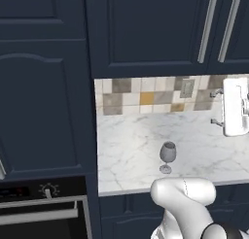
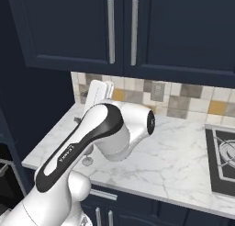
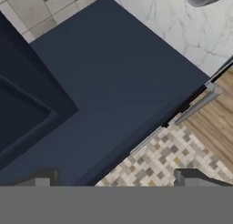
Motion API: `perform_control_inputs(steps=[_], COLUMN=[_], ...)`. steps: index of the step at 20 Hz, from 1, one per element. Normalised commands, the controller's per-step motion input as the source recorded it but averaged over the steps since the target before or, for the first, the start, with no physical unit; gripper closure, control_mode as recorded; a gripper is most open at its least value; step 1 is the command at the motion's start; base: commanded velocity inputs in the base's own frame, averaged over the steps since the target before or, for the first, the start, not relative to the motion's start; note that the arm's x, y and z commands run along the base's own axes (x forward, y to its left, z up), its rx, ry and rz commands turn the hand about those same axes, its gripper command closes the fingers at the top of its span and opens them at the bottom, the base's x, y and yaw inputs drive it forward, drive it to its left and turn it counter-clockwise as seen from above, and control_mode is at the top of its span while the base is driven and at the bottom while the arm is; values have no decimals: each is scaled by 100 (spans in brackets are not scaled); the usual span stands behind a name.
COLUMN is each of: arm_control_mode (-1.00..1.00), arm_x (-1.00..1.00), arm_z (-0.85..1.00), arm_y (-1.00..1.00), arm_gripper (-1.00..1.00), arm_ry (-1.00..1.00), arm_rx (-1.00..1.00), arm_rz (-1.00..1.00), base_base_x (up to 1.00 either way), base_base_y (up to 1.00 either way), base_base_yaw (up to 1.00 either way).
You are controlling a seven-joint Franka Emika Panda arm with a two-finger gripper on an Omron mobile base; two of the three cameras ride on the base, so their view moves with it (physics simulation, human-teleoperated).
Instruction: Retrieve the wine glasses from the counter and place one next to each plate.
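Left base view is where one wine glass is seen best: it's stood upright on the white marble tabletop, a bit toward the front edge and well clear of the tile wall behind it. In the right base view only the round foot of that wine glass can be made out, poking out on the marble tabletop from behind the robot arm, which covers the rest. In the hand view a greyish rounded thing is spotted at the top right on the marble, possibly the glass, but that can't be told for sure. The tool is seen in the hand view with its two dark tips spread wide apart at the bottom and nothing held between them; it's pointed at a navy cabinet face, with a metal handle and patterned floor tile also caught in there. In the left base view the tool's white body is found at the right edge, up above the tabletop and well apart from the glass. Navy upper cabinets with metal handles are hung over the tabletop, an oven is set at lower left, and a stovetop is set into the marble on the right in the right base view.
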Motion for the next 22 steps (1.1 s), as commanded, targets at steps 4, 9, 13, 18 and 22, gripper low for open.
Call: perform_control_inputs(steps=[4,9,13,18,22], arm_control_mode=[-100,-100,-100,-100,-100], arm_x=[47,20,-19,-6,15], arm_z=[-28,-48,-54,-86,-76], arm_y=[-5,0,-8,-15,-9], arm_gripper=[-100,-100,-100,-100,-100], arm_ry=[37,34,3,6,10], arm_rx=[6,0,2,14,9], arm_rz=[1,0,1,5,4], base_base_x=[0,0,0,0,0], base_base_y=[0,0,0,0,0], base_base_yaw=[0,0,0,0,0])
